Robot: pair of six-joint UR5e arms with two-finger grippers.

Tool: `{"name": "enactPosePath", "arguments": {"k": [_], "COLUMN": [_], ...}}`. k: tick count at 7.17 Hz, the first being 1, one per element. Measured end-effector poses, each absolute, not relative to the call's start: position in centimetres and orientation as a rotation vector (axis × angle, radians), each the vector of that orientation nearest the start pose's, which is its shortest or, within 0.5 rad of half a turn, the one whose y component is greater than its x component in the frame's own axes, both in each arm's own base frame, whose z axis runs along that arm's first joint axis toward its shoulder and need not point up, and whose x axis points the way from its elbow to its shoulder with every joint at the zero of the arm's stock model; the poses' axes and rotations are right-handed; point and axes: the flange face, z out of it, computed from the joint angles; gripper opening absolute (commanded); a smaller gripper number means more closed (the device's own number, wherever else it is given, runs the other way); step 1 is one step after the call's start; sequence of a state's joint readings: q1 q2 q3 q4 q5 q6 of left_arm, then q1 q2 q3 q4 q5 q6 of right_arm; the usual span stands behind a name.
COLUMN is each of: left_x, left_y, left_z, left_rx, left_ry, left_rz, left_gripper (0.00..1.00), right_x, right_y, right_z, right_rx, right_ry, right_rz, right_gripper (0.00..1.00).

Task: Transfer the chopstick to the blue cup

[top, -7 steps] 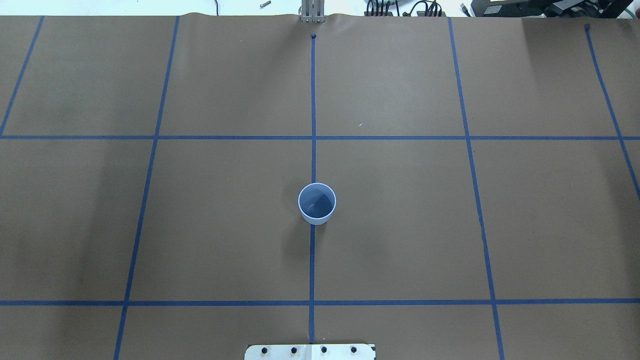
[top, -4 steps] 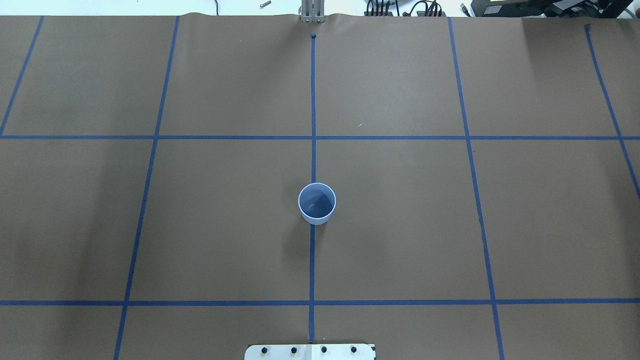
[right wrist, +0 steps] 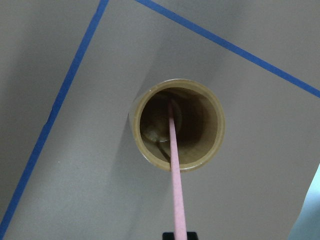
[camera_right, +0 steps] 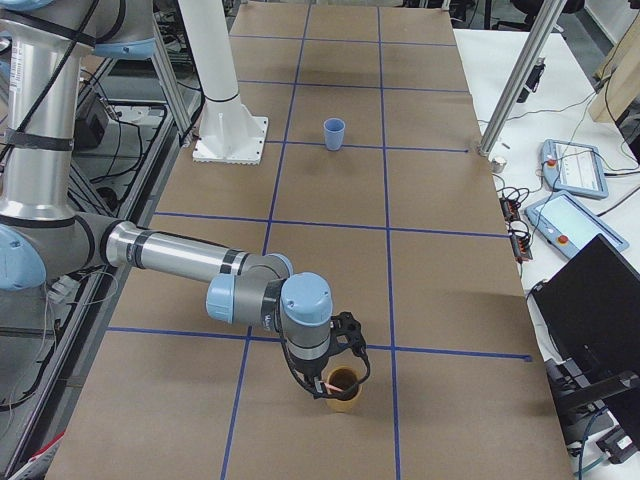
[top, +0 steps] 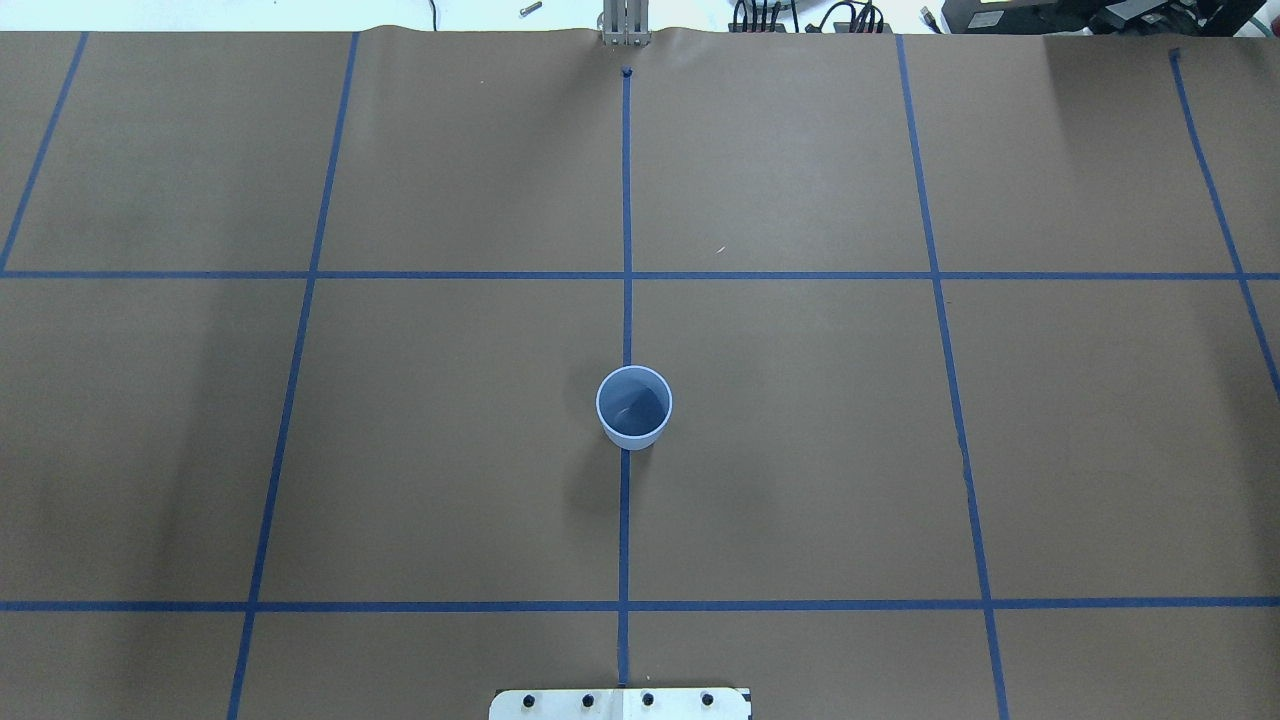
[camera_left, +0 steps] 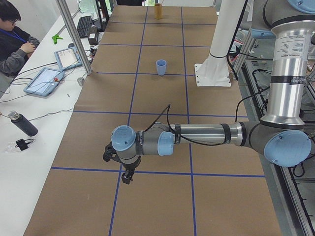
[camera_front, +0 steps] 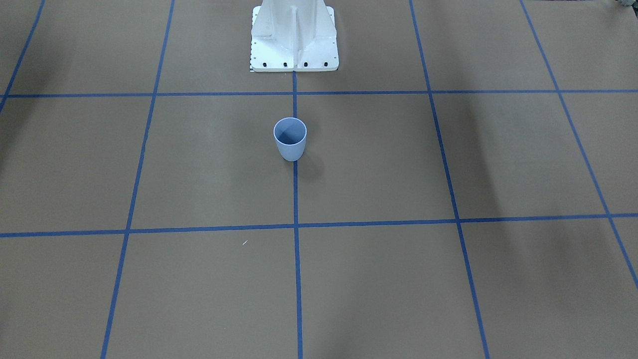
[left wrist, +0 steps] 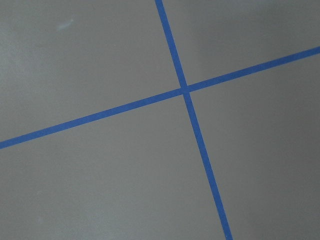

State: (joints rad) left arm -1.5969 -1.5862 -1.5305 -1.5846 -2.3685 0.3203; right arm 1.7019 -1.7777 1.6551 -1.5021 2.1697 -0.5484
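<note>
The blue cup (top: 633,405) stands upright on the table's centre line, in front of the robot base; it also shows in the front view (camera_front: 290,138). The salmon-pink chopstick (right wrist: 173,165) stands in a tan cup (right wrist: 176,125) at the table's right end, far from the blue cup. My right gripper (right wrist: 179,236) hangs just above the tan cup (camera_right: 343,392), its dark fingertips tight against both sides of the stick. My left gripper (camera_left: 126,178) hovers over bare paper at the left end. I cannot tell whether it is open or shut.
Brown paper with a blue tape grid covers the table. The white robot base (camera_front: 294,40) stands behind the blue cup. A person (camera_left: 15,44) sits at a side table with tablets (camera_left: 44,81). A metal post (camera_right: 515,90) rises at the far edge.
</note>
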Motion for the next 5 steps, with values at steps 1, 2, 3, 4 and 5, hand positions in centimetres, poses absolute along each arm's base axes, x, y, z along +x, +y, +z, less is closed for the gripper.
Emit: {"name": "enactPosePath", "arguments": {"k": [1, 2, 3, 4, 5], "left_x": [-7.5, -7.5, -7.4, -7.4, -7.4], "left_y": [-49.6, -49.6, -49.6, -49.6, -49.6], "left_z": [66.8, 66.9, 66.9, 66.9, 66.9], "left_rx": [0.126, 0.126, 0.125, 0.125, 0.125], "left_ry": [0.790, 0.790, 0.791, 0.791, 0.791], "left_rz": [0.273, 0.274, 0.274, 0.274, 0.273], "left_gripper": [0.98, 0.99, 0.98, 0.98, 0.99], "right_x": [12.9, 13.1, 13.7, 14.8, 16.4], "right_y": [-38.7, -38.9, -38.9, -38.7, -38.2], "right_z": [70.5, 69.5, 68.4, 67.6, 67.2], "right_rx": [0.165, 0.182, 0.209, 0.246, 0.284], "right_ry": [-0.580, -0.572, -0.560, -0.542, -0.522], "right_rz": [-0.393, -0.396, -0.401, -0.429, -0.468], "right_gripper": [0.00, 0.00, 0.00, 0.00, 0.00]}}
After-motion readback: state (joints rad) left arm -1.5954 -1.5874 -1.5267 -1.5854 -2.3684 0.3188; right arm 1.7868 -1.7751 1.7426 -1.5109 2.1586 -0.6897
